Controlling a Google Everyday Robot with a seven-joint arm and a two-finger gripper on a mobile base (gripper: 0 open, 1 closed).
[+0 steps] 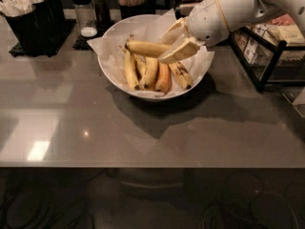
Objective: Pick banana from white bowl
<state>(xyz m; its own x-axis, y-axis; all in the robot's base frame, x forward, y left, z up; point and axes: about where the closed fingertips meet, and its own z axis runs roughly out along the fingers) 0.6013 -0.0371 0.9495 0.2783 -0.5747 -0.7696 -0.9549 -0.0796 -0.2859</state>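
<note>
The pincer (163, 49) sat over the white bowl (153, 94), clenched on the right end of the banana (143, 47). The banana lay level above the other bananas (151, 73), inside the rim. Grasp judged complete; lifting clear of the bowl was left to do.

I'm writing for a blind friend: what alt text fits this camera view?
The two-finger gripper of a white robot arm reaches into a large paper-lined white bowl on a grey counter, at the right end of a long yellow banana lying across shorter spotted bananas.
</note>
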